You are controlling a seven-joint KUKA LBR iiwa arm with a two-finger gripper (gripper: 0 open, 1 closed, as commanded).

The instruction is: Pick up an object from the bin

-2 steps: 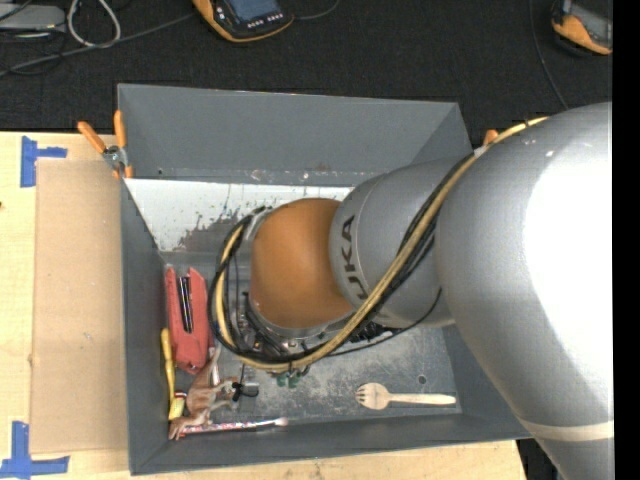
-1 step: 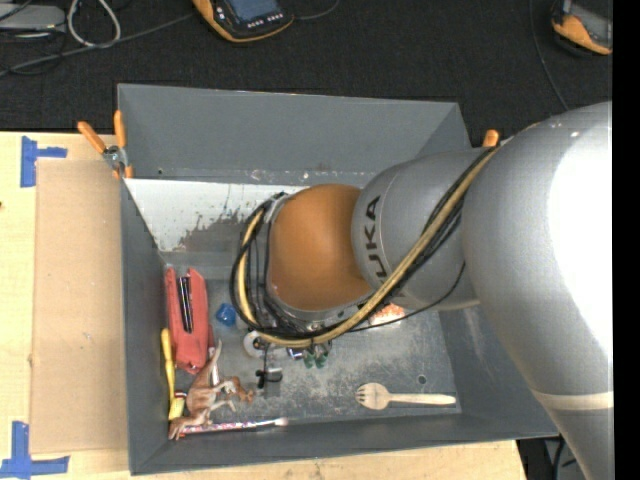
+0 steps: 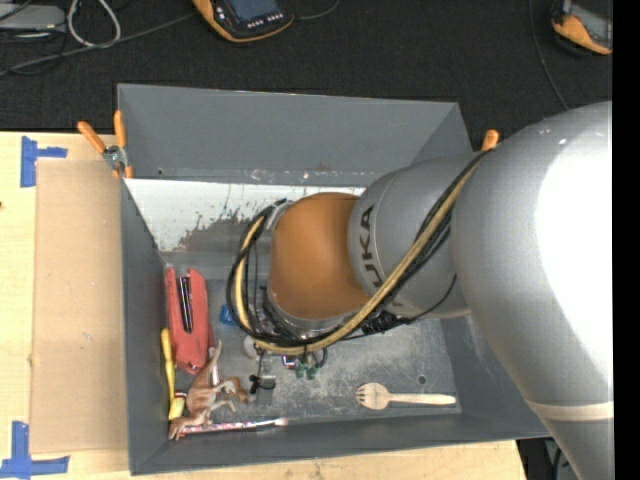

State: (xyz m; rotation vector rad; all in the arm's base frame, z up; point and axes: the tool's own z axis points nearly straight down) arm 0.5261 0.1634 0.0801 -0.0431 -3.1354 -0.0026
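Tan toy animal (image 3: 207, 395) near left wall (image 3: 143, 308), wooden fork (image 3: 405, 400) apart by front wall.

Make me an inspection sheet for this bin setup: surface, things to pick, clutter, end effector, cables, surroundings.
Surface: grey bin floor, scuffed, mostly bare on the right.
Job's things: red flat case along the left wall; yellow stick beside it; brown toy animal in the front left corner; wooden fork near the front wall; small blue piece by the wrist.
Clutter: thin red-and-white stick by the toy animal, small bits under the wrist.
Grippers: end effector low over the floor, just right of the toy animal, largely hidden under the orange wrist cover.
Cables: yellow and black cables loop round the wrist.
Surroundings: handheld controller and loose cords on the dark floor behind the bin.
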